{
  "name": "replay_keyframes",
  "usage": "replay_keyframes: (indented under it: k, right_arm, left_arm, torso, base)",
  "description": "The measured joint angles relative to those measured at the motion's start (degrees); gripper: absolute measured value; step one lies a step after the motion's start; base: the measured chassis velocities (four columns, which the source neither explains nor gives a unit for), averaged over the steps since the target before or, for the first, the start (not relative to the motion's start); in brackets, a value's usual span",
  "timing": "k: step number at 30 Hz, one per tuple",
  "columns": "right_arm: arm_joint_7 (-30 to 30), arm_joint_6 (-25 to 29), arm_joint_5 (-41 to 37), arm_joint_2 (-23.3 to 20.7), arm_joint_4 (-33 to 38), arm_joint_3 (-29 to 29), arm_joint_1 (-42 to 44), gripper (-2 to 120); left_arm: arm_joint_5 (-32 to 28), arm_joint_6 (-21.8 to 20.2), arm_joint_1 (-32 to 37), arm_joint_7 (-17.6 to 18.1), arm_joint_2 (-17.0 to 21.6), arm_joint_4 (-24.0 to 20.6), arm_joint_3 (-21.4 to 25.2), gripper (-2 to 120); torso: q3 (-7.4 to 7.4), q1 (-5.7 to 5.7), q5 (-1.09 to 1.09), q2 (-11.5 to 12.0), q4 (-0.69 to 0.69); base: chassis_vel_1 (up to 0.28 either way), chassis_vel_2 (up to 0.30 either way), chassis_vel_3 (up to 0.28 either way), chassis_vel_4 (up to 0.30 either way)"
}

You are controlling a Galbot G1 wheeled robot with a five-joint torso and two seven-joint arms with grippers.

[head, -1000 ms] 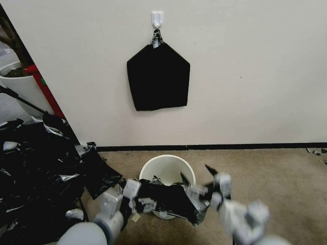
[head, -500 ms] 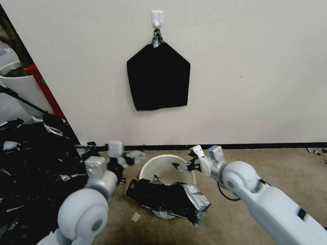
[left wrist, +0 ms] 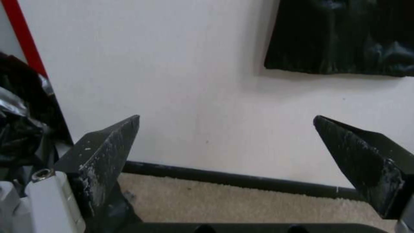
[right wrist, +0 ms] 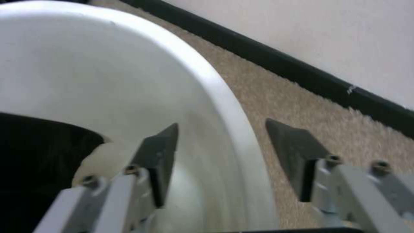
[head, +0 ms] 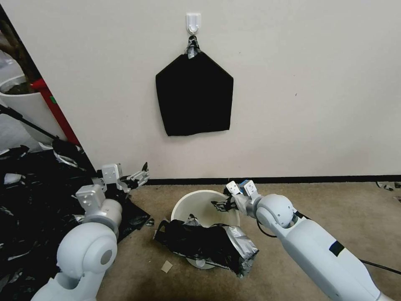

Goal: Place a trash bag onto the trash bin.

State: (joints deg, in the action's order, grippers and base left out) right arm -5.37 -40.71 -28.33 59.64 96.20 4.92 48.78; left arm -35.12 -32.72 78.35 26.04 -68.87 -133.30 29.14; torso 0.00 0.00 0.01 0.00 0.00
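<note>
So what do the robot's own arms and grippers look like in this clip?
Both arms are glossy white shells with rounded ball-like joints and silver-grey wrist blocks. The left gripper has two dark, wedge-shaped fingers scuffed with white marks. The right gripper has matching dark fingers on grey metal links with small screws. The right arm carries a black band, a black cable and a blue-tipped wrist module.

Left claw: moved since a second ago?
Yes. The left claw has left the trash bag on the trash bin, going left and toward the baseboard; open, empty.
</note>
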Motion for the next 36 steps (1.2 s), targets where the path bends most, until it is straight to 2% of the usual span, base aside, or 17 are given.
replay_keyframes:
  k: [1,2,5,6,8,9,10,11,14,15,17,18,21,22,26,34,36]
  right_arm:
    - [3.2,0.2,-1.9,0.0,1.0,0.0,0.7,44]
    - [3.2,0.2,-1.9,0.0,1.0,0.0,0.7,44]
    - [12.7,2.3,-7.6,0.9,4.0,0.4,3.5,31]
    - [12.7,2.3,-7.6,0.9,4.0,0.4,3.5,31]
    - [18.3,4.4,-10.4,1.6,5.2,0.9,5.3,22]
    - [24.2,7.2,-13.8,2.0,6.2,1.4,7.1,14]
    - [24.2,7.2,-13.8,2.0,6.2,1.4,7.1,14]
    - [26.8,8.8,-15.4,2.0,6.6,1.6,7.8,11]
    - [37.1,16.6,-22.4,2.2,8.3,2.2,10.7,8]
    - [37.1,16.6,-22.4,2.2,8.3,2.2,10.7,8]
    - [43.2,23.8,-26.2,2.3,9.4,2.2,12.3,7]
    - [43.2,23.8,-26.2,2.3,9.4,2.2,12.3,7]
    - [51.7,33.5,-30.7,3.6,11.6,0.7,14.7,7]
    - [51.7,33.5,-30.7,3.6,11.6,0.7,14.7,7]
    - [58.1,37.2,-27.2,7.4,12.0,-1.5,17.9,7]
    - [60.8,38.9,-21.6,11.2,10.6,-1.6,20.3,7]
    - [59.9,38.9,-19.3,11.2,10.6,-1.4,21.1,17]
  left_arm:
    - [0.1,0.2,0.0,0.4,0.0,0.0,0.0,100]
    - [0.1,0.2,0.0,0.4,0.0,0.0,0.0,100]
    - [0.7,1.1,0.1,2.1,-0.3,0.4,-0.7,100]
    - [0.7,1.1,0.1,2.1,-0.3,0.4,-0.7,100]
    - [0.8,1.3,0.4,2.6,-0.8,0.5,-1.0,100]
    - [0.9,1.3,0.6,2.8,-1.1,0.4,-1.1,100]
    - [0.9,1.3,0.6,2.8,-1.1,0.4,-1.1,100]
    - [1.0,1.3,0.7,2.9,-1.2,0.3,-1.1,100]
    - [1.0,1.4,1.0,3.1,-1.2,0.1,-0.5,100]
    - [1.0,1.4,1.0,3.1,-1.2,0.1,-0.5,100]
    - [1.0,1.5,1.3,3.2,-1.2,0.1,0.1,100]
    - [1.0,1.5,1.3,3.2,-1.2,0.1,0.1,100]
    - [1.1,1.6,2.0,3.2,-1.2,0.3,0.7,100]
    - [1.1,1.6,2.0,3.2,-1.2,0.3,0.7,100]
    - [1.9,1.7,2.4,3.3,-1.6,1.2,0.7,100]
    - [3.6,1.8,2.9,3.3,-2.2,2.2,-0.1,100]
    - [4.2,2.1,3.3,3.3,-2.4,2.6,-0.5,100]
  torso:
    - [0.00,0.00,0.00,0.0,0.00]
    - [0.00,0.00,0.00,0.0,0.00]
    - [0.00,0.00,-0.01,0.0,0.00]
    - [0.00,0.00,-0.01,0.0,0.00]
    - [0.00,0.00,0.00,0.0,0.00]
    - [0.00,0.00,-0.01,0.0,0.00]
    - [0.00,0.00,-0.01,0.0,0.00]
    - [-0.01,0.00,-0.01,0.0,0.00]
    - [0.00,0.00,0.00,0.0,0.01]
    - [0.00,0.00,0.00,0.0,0.01]
    - [-0.01,0.00,0.00,0.0,0.01]
    - [-0.01,0.00,0.00,0.0,0.01]
    - [0.00,0.00,0.01,0.0,0.00]
    - [0.00,0.00,0.01,0.0,0.00]
    - [-0.01,0.00,0.00,0.0,0.00]
    - [-0.01,0.00,0.00,0.0,0.00]
    - [-0.01,0.00,-0.02,0.0,0.00]
  base:
    - [0.000,0.000,0.000,0.000]
    - [0.000,0.000,0.000,0.000]
    - [0.000,0.000,0.000,0.000]
    - [0.000,0.000,0.000,0.000]
    - [0.000,0.000,0.000,0.000]
    - [0.000,0.000,0.000,0.000]
    - [0.000,0.000,0.000,0.000]
    - [0.000,0.000,0.000,0.000]
    - [0.000,0.000,0.000,0.000]
    - [0.000,0.000,0.000,0.000]
    - [0.000,0.000,0.000,0.000]
    - [0.000,0.000,0.000,0.000]
    - [0.000,0.000,0.000,0.000]
    - [0.000,0.000,0.000,0.000]
    - [0.000,0.000,0.000,0.000]
    - [0.000,0.000,0.000,0.000]
    - [0.000,0.000,0.000,0.000]
